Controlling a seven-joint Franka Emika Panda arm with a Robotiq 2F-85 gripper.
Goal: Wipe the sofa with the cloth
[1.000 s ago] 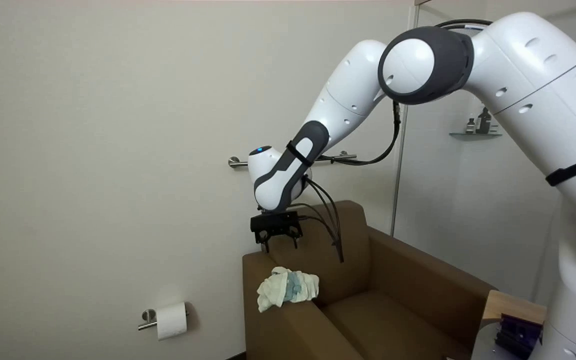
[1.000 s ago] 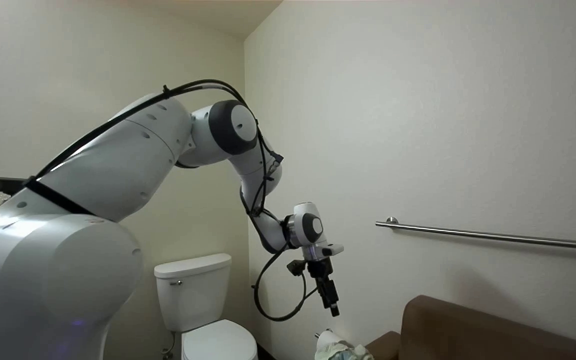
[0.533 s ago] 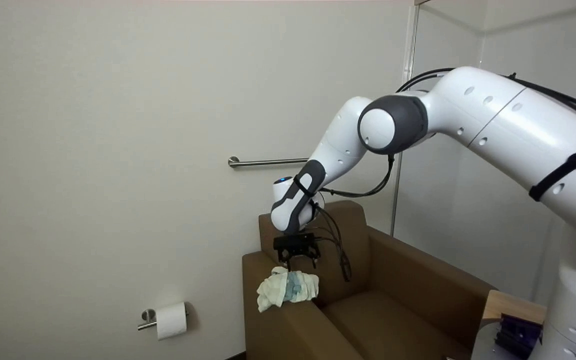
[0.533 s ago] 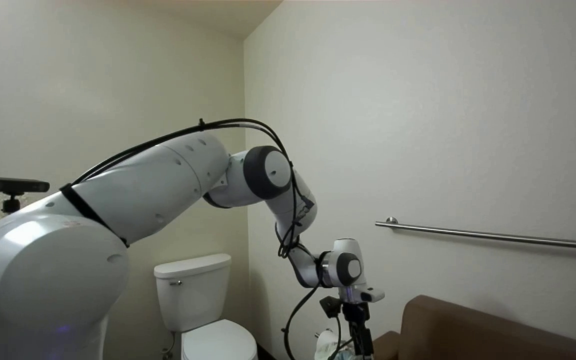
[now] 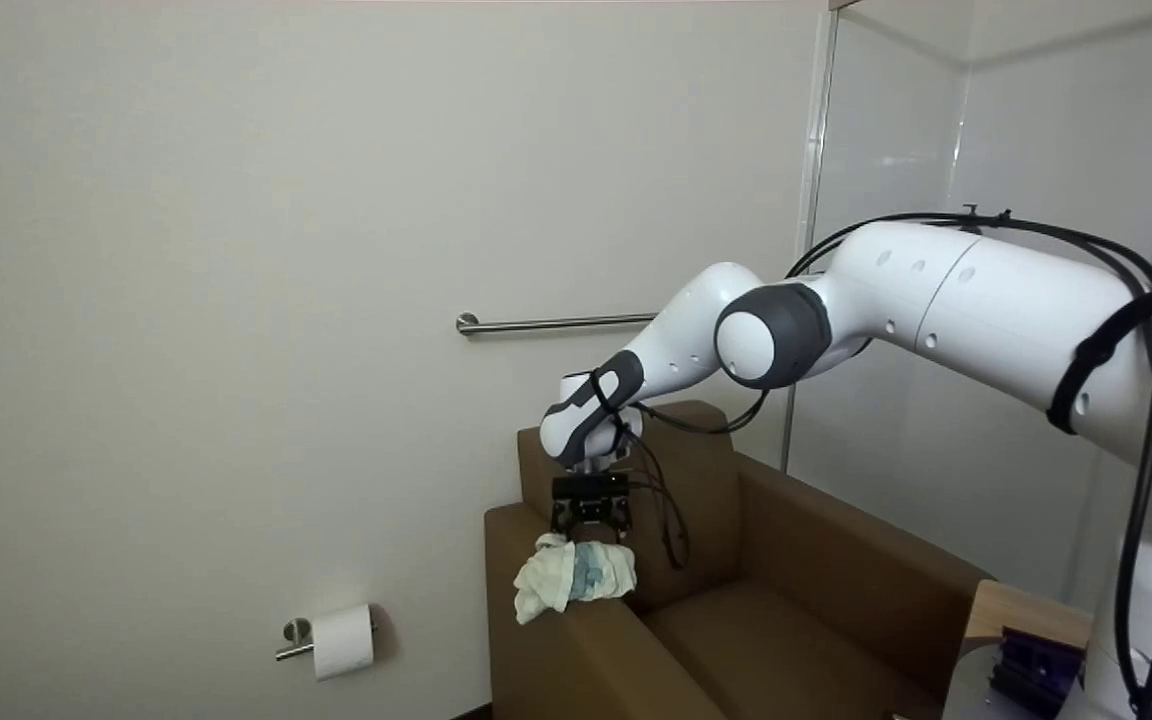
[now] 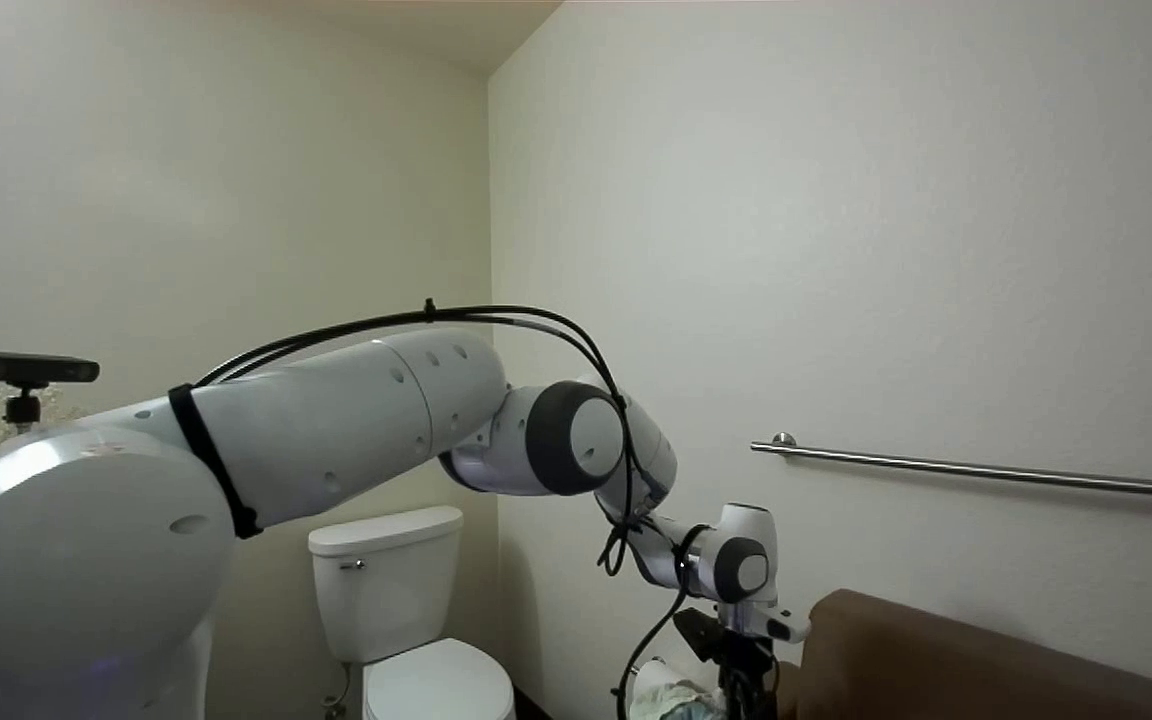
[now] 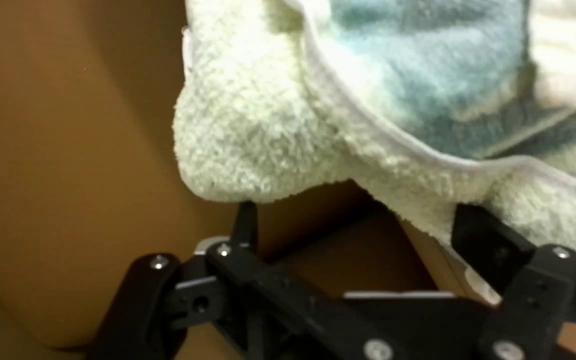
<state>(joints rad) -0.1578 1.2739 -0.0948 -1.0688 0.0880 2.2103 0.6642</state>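
- Cloth [image 5: 576, 575] lies bunched on the sofa [image 5: 756, 630], atop 1 armrest [image 5: 626, 660]; not gripped.
- Gripper [image 7: 363, 220] has its 2 fingers spread, tips at the cloth's edge; contact unclear.
- Likely step: grasping. Should go further over cloth, straddle a thick fold, close without pinching sofa.
- Backrest [image 5: 708, 485] near gripper; hanging cable [image 6: 622, 690] might snag.
- Toilet roll [image 5: 343, 642], metal bar [image 5: 556, 323]: on wall [image 5: 236, 300], out of the way.

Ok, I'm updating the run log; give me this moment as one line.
cloth: bunched on sofa armrest, not gripped | gripper: open, at cloth's edge | contact: unclear
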